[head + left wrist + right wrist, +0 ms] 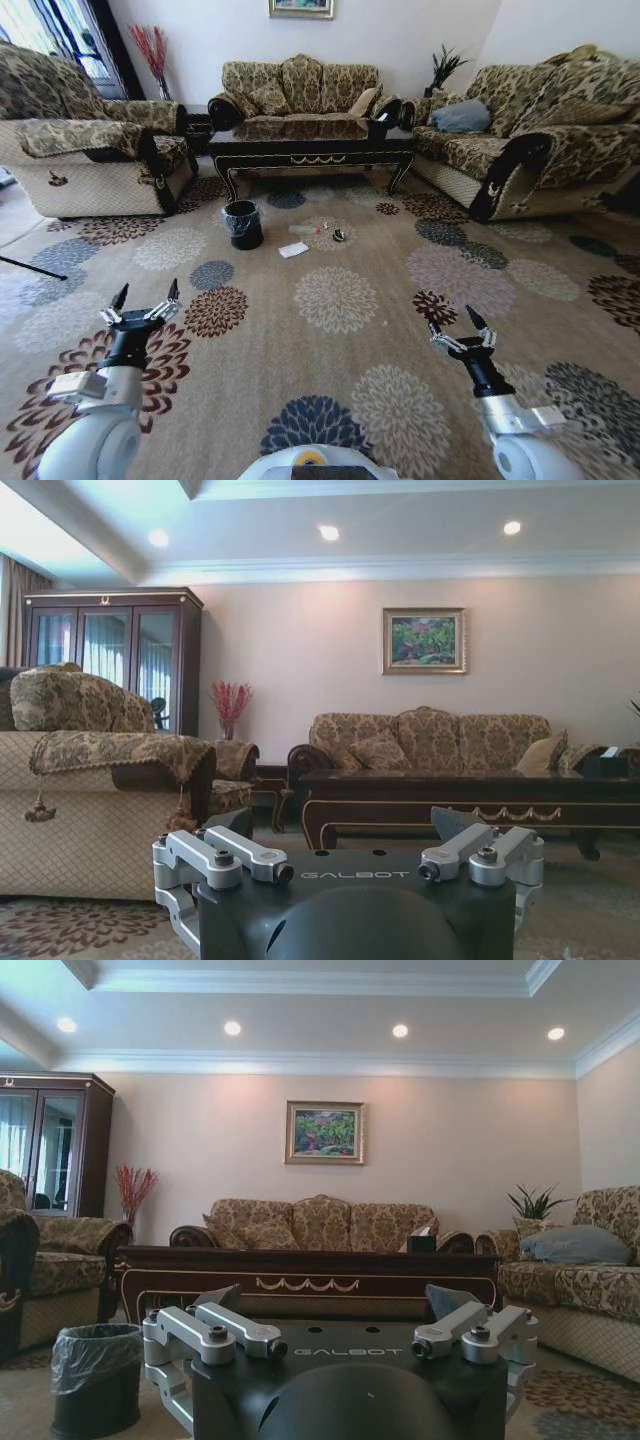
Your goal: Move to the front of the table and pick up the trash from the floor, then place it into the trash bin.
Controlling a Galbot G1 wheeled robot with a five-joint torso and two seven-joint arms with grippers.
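Distance was the matter at this moment: the robot stood well back on the patterned carpet (340, 300), and the step in hand, as I judged it, was the drive toward the front of the desk (310, 140), which sat in the upper middle of the head view between the sofas. Both arms were held low and forward, the left gripper (145, 305) at the lower left of the frame and the right gripper (462, 335) at the lower right, each with its jaws spread wide and holding nothing. The trash lay on the floor just in front of the desk, above the frame's centre: a clear bottle (305, 229) with a red cap, a white paper square (293, 250) just below it, and a small dark object (339, 236) to their right. The trash bin (243, 224), black with a liner bag round its rim, stood just left of the litter, near the desk's left leg. To do the approach well, the base should probably roll straight ahead and stop short of the litter, so that no wheel crushed the bottle or pushed the paper under the desk. Keeping the bin within the left arm's reach would likely spare a second repositioning later.
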